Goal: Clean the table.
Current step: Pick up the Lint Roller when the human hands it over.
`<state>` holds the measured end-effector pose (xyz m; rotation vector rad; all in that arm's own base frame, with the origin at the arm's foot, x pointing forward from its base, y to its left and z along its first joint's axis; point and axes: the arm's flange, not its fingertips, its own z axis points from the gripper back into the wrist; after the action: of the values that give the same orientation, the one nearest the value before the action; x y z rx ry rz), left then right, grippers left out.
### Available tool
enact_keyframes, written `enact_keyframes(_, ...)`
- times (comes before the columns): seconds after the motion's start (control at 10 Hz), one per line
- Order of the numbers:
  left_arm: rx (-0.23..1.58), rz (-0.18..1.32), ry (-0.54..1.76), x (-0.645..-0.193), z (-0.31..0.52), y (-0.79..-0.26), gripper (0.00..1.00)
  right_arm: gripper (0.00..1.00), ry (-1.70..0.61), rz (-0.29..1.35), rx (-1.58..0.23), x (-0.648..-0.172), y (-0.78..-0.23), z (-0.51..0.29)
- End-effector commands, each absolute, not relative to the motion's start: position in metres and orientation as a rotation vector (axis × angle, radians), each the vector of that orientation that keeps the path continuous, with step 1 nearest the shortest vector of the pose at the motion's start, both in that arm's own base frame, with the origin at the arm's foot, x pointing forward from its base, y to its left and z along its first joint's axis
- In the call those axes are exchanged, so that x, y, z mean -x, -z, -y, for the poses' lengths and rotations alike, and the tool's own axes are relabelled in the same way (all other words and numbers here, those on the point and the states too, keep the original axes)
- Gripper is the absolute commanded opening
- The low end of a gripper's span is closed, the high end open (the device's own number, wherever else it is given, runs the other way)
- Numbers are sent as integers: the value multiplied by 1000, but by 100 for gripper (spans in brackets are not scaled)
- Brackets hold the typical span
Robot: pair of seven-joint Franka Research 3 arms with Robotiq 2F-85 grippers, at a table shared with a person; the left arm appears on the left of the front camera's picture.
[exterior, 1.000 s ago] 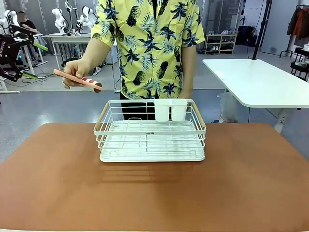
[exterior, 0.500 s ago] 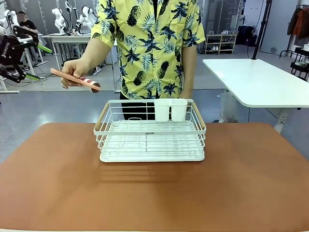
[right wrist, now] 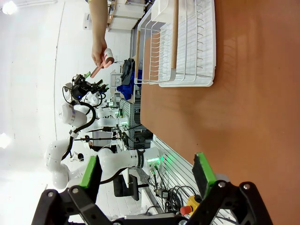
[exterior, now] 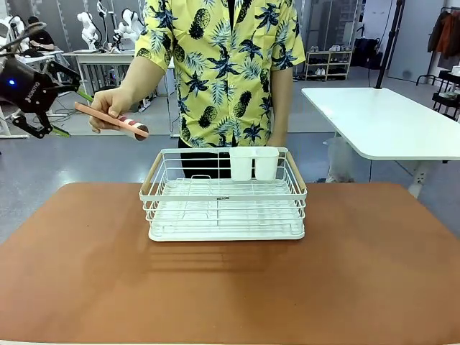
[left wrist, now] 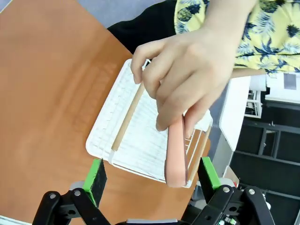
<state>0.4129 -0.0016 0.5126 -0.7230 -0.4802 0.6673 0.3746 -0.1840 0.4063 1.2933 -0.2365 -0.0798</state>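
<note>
Across the terracotta table [exterior: 230, 287], a person's hand [exterior: 108, 104] holds out a pink-handled tool [exterior: 111, 119] with a red-and-white striped head, in the air left of the white wire dish rack [exterior: 224, 198]. My left gripper [exterior: 72, 113] is open at the handle's free end. In the left wrist view the pink handle [left wrist: 176, 157] hangs from the hand [left wrist: 187, 70] between my green pads [left wrist: 96, 176], touching neither, above the rack [left wrist: 140, 145] and table [left wrist: 47, 93]. My right gripper [right wrist: 146, 169] is open, high over the table [right wrist: 243, 122], holding nothing.
Two white cutlery cups [exterior: 253, 164] hang on the rack's far wall. A white-topped table [exterior: 381, 118] stands at the back right. The right wrist view shows the rack [right wrist: 185, 47] far off, and the hand with the tool [right wrist: 104, 55].
My left gripper has moved right and slightly down, closing in on the handle's free end, its fingers still open. The person's hand and tool have shifted only a little left.
</note>
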Motion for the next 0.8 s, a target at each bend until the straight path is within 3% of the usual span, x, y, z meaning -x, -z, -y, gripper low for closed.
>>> enact_keyframes(0.0, 731, 460, -696, -417, 12, -504, 100, 100, 73, 242, -1299, -374, -409, 184)
enact_keyframes(0.7, 791, 523, -694, -438, 16, -495, 100, 100, 73, 242, -1299, -374, -409, 184)
